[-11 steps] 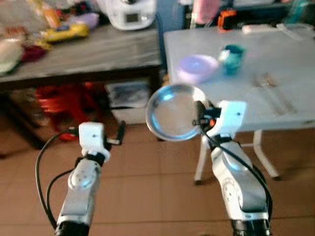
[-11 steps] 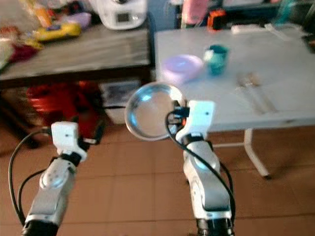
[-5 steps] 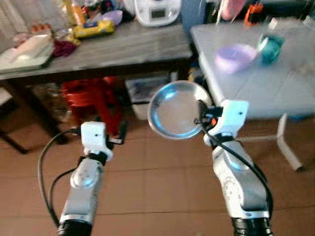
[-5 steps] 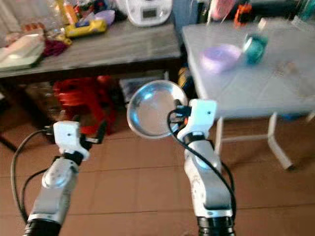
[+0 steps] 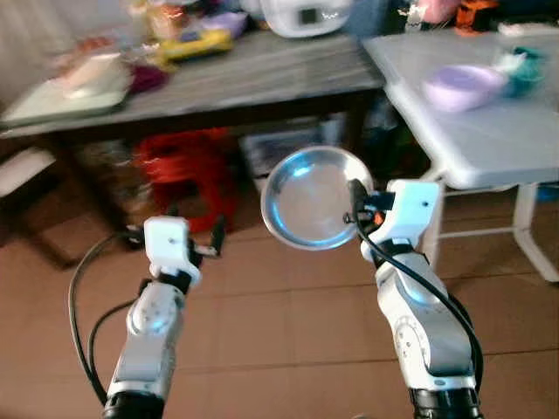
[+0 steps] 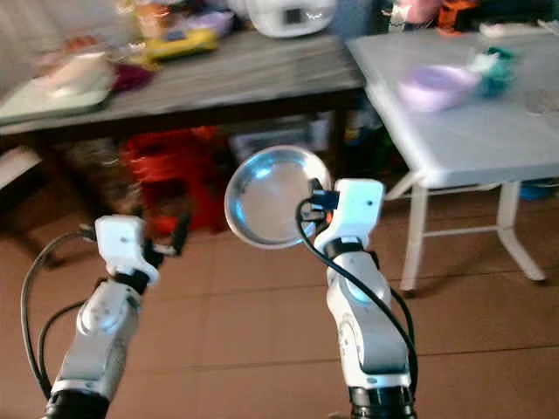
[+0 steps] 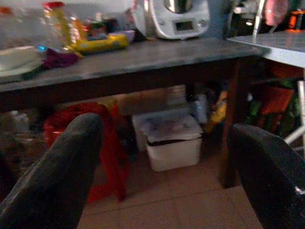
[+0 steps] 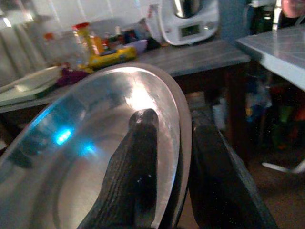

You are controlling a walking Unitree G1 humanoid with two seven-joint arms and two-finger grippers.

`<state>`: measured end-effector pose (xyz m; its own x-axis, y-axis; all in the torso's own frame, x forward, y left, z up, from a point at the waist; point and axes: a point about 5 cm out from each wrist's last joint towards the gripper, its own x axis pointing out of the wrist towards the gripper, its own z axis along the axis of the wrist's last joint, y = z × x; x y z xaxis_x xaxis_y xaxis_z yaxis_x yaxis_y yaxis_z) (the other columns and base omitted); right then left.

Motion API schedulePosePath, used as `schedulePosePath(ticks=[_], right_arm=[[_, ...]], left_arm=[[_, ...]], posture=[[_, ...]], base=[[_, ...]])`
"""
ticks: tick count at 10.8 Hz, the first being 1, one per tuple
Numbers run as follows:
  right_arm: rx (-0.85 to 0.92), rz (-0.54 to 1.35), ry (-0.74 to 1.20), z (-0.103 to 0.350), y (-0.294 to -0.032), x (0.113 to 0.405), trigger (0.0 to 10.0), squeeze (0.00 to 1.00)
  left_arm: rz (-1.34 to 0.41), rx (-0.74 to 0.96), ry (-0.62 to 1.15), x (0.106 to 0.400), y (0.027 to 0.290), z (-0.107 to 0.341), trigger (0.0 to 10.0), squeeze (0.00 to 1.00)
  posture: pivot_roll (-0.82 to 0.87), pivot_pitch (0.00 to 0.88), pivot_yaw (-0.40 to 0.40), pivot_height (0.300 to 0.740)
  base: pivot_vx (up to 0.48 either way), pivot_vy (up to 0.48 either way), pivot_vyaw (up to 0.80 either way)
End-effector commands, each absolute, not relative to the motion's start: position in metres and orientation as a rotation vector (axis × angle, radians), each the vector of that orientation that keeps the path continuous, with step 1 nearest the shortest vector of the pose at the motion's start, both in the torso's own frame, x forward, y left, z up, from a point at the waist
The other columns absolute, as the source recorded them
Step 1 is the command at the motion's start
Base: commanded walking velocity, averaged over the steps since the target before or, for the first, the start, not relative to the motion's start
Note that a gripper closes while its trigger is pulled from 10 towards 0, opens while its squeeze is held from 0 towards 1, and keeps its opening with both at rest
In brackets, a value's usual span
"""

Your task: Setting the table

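Right hand: raised mid-air at chest height before the robot, over the tiled floor. Closed on the rim of the pan, one finger lying on the inner face, the other behind the edge.

Pan: round, shallow, bare metal, polished. Broad flat bottom, low sloping wall, thin rolled rim. Held on edge, tilted up so the inside faces the robot. Bright glare on the upper inner wall; bluish reflections lower down. Carried clear of both tabletops, touching nothing but the hand.

Left hand: held low and forward on the robot's left, over the floor. Open, fingers well apart, nothing between them.

Floor: reddish-brown tiles with dark joints.

Under the dark tabletop: a red stool and, beside it, a white lidded box, both standing on the floor.

Dark tabletop: grey-brown, long, ahead and to the left. Carries a white tray at the left end, a purple cloth, a yellow packet, a bottle with a red cap and a white kitchen machine with a small display. Blurred in the head views.

White tabletop: ahead and to the right, on white folding legs. Carries a lilac bowl and, just beyond it, a teal cup. More items at the far edge, too blurred to name.
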<state>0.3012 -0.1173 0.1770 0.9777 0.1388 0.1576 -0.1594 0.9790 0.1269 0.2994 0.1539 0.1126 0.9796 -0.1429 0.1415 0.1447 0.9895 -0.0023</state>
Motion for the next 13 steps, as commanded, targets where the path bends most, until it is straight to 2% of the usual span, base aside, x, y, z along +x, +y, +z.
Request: schedulePosePath(ticks=[1, 3, 9, 13], right_arm=[[0.142, 0.134, -0.160, 0.1782, -0.1227, 0.3011, 10.0, 0.00], [0.137, 0.137, -0.162, 0.1780, -0.1226, 0.3014, 10.0, 0.00], [0.118, 0.144, -0.166, 0.1763, -0.1230, 0.3010, 10.0, 0.00], [0.115, 0.148, -0.170, 0.1765, -0.1218, 0.3024, 10.0, 0.00]], left_arm=[[-0.171, -0.024, -0.144, 0.2996, 0.1481, 0.1146, 10.0, 0.00], [-0.177, -0.054, -0.134, 0.2995, 0.1500, 0.1143, 10.0, 0.00], [-0.204, -0.074, -0.136, 0.3004, 0.1453, 0.1146, 10.0, 0.00], [-0.204, -0.073, -0.135, 0.3002, 0.1453, 0.1141, 10.0, 0.00]], posture=[[-0.12, 0.099, 0.110, 0.740], [-0.12, 0.097, 0.110, 0.740], [-0.13, 0.093, 0.110, 0.740], [-0.12, 0.092, 0.113, 0.740]], base=[[0.000, 0.000, 0.00], [0.000, 0.000, 0.00], [0.336, 0.000, 0.00], [0.361, 0.000, 0.46]])
